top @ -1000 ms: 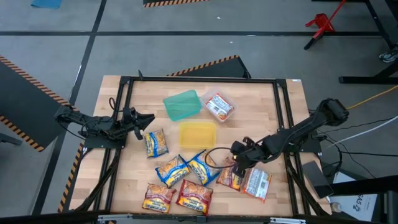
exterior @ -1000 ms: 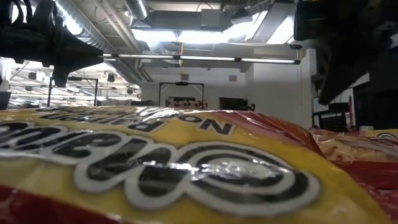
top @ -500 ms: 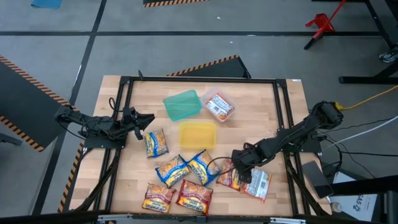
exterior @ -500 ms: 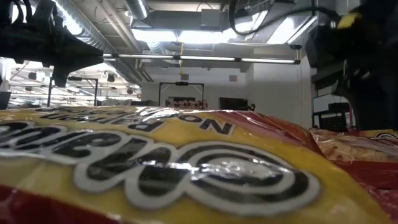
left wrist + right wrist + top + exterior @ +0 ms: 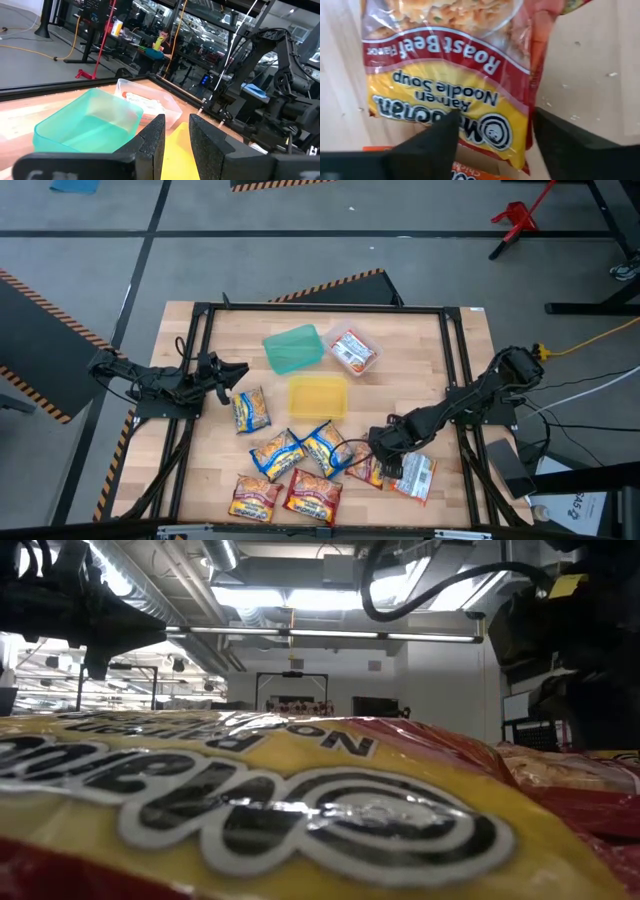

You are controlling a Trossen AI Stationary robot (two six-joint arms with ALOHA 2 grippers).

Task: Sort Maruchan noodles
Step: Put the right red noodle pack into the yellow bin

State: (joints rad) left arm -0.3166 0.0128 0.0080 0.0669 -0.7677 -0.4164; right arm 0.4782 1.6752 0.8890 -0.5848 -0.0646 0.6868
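From above, your right gripper sits low over a red-and-yellow noodle packet at the table's front right; your left gripper waits near the left edge. In the right wrist view, fingers stand parted astride that Roast Beef packet, not clamping it. In the left wrist view, fingers stand slightly apart, empty.

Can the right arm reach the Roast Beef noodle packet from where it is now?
Probably yes. The right claw hangs directly over the Roast Beef packet, open, one finger on each side, and the packet lies between them.
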